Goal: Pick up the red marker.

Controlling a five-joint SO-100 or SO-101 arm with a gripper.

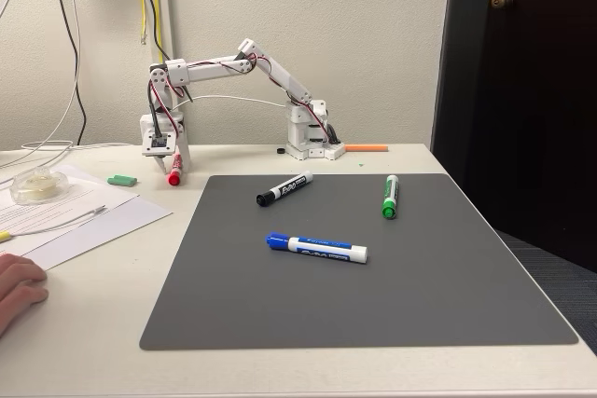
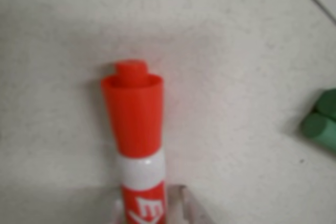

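The red marker (image 1: 174,171) lies at the left of the table in the fixed view, red cap toward the camera, on the white tabletop. My gripper (image 1: 175,159) is shut on its white barrel. In the wrist view the red marker (image 2: 135,119) points away from the camera, and the clear finger ends of my gripper (image 2: 149,209) clamp the printed barrel at the bottom edge. The arm stretches left from its base (image 1: 306,137) at the back of the table.
A grey mat (image 1: 448,267) carries a black marker (image 1: 283,190), a green marker (image 1: 390,197) and a blue marker (image 1: 317,247). An orange stick (image 1: 366,147) lies by the base. A green piece (image 1: 121,180) (image 2: 320,124), a plastic dish (image 1: 37,185), papers (image 1: 93,216) and a person's hand (image 1: 19,288) lie left.
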